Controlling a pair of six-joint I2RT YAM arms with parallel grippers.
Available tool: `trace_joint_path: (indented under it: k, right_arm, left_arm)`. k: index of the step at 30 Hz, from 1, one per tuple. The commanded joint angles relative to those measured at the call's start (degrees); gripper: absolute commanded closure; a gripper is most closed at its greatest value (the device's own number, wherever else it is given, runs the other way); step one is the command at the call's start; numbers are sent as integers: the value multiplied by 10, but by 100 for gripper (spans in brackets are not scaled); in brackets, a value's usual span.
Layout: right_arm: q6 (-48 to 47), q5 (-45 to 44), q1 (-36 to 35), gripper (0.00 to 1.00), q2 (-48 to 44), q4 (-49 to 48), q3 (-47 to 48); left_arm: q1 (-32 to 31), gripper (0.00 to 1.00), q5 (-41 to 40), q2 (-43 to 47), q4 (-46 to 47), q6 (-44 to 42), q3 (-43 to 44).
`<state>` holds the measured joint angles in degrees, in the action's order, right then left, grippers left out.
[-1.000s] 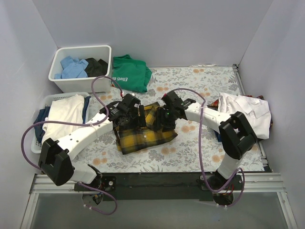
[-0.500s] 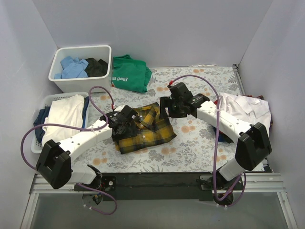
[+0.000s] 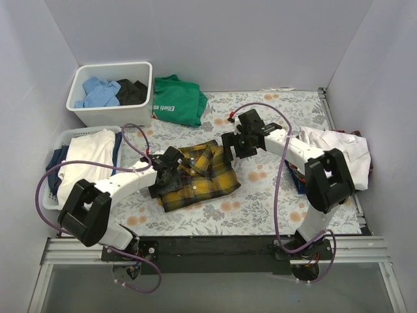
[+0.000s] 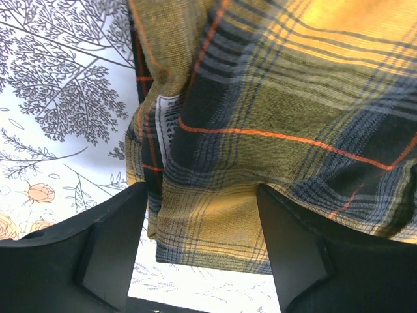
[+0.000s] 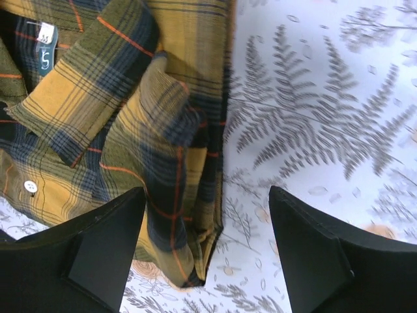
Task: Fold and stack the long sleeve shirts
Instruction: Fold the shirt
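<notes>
Jaws of both arms stand open, flanking the folded plaid shirt [image 3: 202,177] mid-table; folding looks finished, so next probably grip and stack it.

The flannel shirt [image 3: 199,177] at the centre is patterned in yellow-and-black plaid, crossed by thin orange-red lines. The tablecloth [image 3: 247,205] is printed white with grey ferns and peach flowers. A white shirt [image 3: 339,153] is seen at the right, and a green T-shirt [image 3: 179,98] with white lettering at the far side. A light blue garment [image 3: 99,92] and a black garment [image 3: 132,91] are seen in the white bin [image 3: 104,116] at the far left.
</notes>
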<state>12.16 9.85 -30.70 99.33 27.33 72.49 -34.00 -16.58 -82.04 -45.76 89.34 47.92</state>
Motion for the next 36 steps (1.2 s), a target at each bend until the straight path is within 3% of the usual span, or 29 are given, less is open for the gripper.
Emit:
trace_joint_path:
  k: [1, 4, 7, 8, 10, 14, 15, 19, 22, 24, 28, 36]
  right_arm:
    - [-36, 90, 0, 18, 38, -43, 35]
    - [-11, 83, 7, 29, 60, -42, 35]
    - [30, 61, 28, 46, 72, -42, 20]
    - [42, 49, 42, 59, 74, -39, 12]
    - [59, 46, 53, 70, 80, -36, 3]
    - [52, 37, 59, 71, 84, -22, 4]
    - [51, 38, 59, 71, 83, -20, 5]
    - [45, 40, 59, 71, 85, -18, 16]
    - [40, 40, 59, 80, 92, -12, 25]
    - [38, 43, 58, 81, 96, -10, 30]
    - [36, 42, 58, 80, 90, -6, 37]
    - [34, 41, 59, 79, 88, 3, 52]
  left_arm:
    - [17, 32, -12, 2, 1, 1, -15]
    - [22, 33, -9, 9, -8, 4, -20]
    - [30, 35, -14, 23, -21, 5, -24]
    - [33, 36, -13, 29, -24, 4, -25]
    - [45, 36, -12, 36, -32, 2, -19]
    - [52, 35, -27, 50, -54, -10, 43]
    - [57, 29, -33, 58, -61, -18, 79]
    - [83, 24, -37, 63, -51, -50, 173]
    - [109, 23, 0, 36, -20, -87, 206]
    - [120, 23, 18, 9, -15, -98, 216]
    - [134, 28, 55, -35, -3, -116, 213]
    - [154, 48, 81, -69, 20, -121, 182]
